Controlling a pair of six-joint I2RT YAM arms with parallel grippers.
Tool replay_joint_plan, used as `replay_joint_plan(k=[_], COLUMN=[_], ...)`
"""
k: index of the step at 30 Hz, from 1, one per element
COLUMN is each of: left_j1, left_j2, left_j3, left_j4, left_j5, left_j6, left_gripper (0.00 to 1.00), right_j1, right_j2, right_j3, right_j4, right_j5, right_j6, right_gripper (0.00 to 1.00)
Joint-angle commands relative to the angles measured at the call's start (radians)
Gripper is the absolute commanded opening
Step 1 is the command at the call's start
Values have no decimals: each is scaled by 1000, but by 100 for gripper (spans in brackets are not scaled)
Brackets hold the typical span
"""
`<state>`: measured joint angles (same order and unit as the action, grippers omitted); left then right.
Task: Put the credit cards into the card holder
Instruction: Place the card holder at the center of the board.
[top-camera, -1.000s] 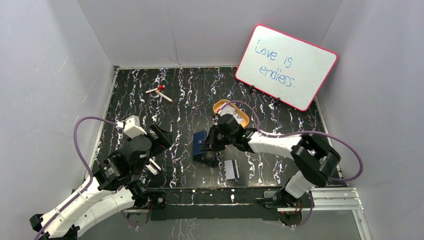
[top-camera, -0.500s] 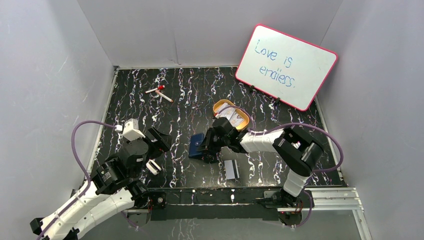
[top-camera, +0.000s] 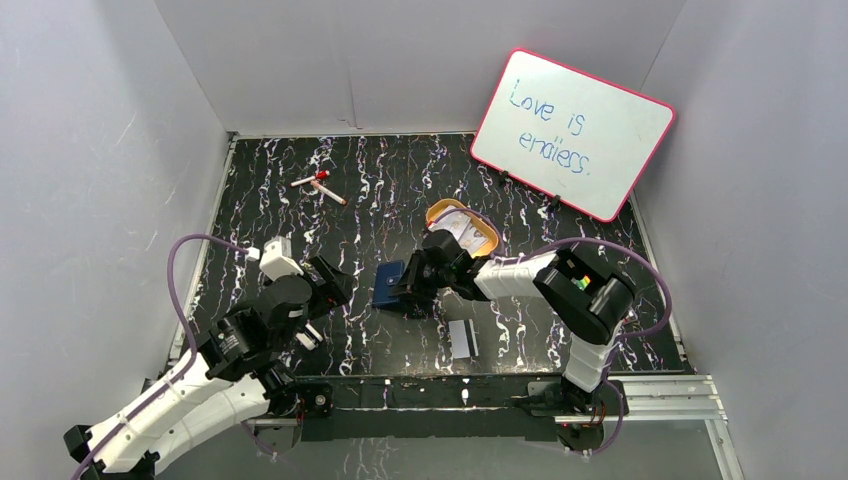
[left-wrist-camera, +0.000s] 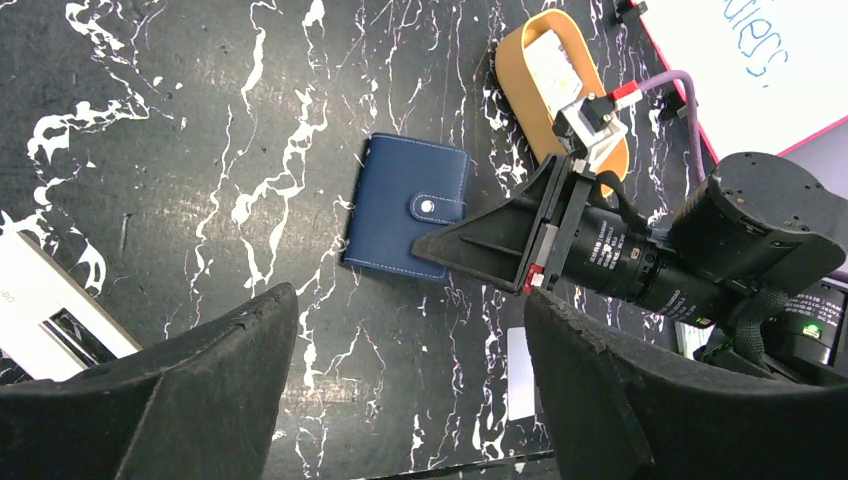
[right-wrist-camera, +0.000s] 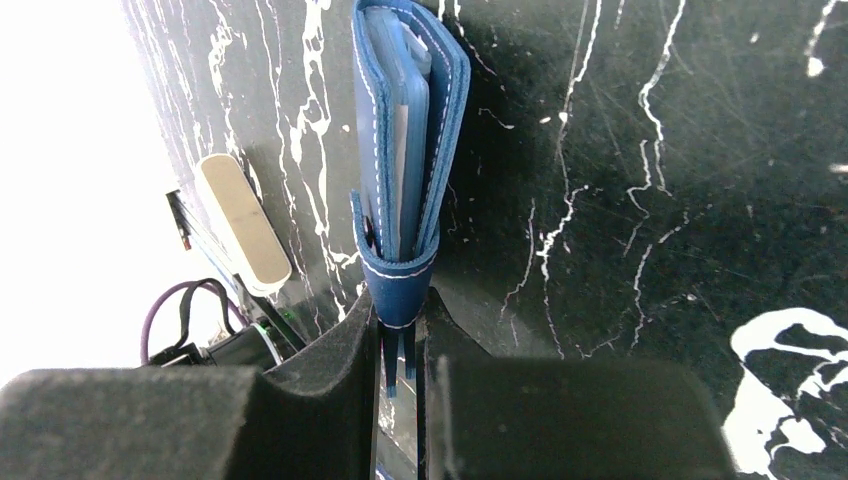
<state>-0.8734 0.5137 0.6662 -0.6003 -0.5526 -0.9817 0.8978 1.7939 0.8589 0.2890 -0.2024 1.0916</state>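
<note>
Clenched on card holder (right-wrist-camera: 403, 150) edge, beside tab: right gripper (right-wrist-camera: 400, 335). Released, empty: left gripper (left-wrist-camera: 405, 385), holder ahead. 1 credit card (top-camera: 461, 339) near right gripper.

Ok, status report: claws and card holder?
Right claw shut on edge of navy-blue folding card holder, beside snap tab. Left claw open, empty. Pale plastic credit card lies apart.

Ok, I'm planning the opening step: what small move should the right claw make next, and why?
Probably set the holder down and let go, to grip it anew: the right claw pinches the closed card holder by its edge, beside the tab, and a credit card lies outside.
</note>
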Motion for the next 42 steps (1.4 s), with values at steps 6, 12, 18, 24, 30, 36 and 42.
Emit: replay_joint_plan(k=[6,12,18,24,30,36,42], left_j1=[-1,-1,-1,-1,-1,-1,-1], left_j2=[13,45,48,31,47,80,86], left_j3=[-19,-25,-34,-39,-43,-33,-35], left_j4=[38,43,46,41,42,45,55], left_j5=[9,26,50,62,70,78,84], left_j6=[-11,-7,-21,-25,-29,-29,-28], left_gripper=[80,80,80,80,80,80,80], right_j1=[-8,-24,-25,-24,-26,-29,-32], right_j2=[25,6,7,-18,-27,-36,-44], right_j3=[26,-14,4,-1,-3,-10,-14], right_j4=[-139,-139,-157,-167,-171,-171,-172], right_j5=[126,127,132,136,130,130,129], right_j6=[-85,-79,-91,-128,-142,-148,-157], right_gripper=[0,0,0,6,21,29,33])
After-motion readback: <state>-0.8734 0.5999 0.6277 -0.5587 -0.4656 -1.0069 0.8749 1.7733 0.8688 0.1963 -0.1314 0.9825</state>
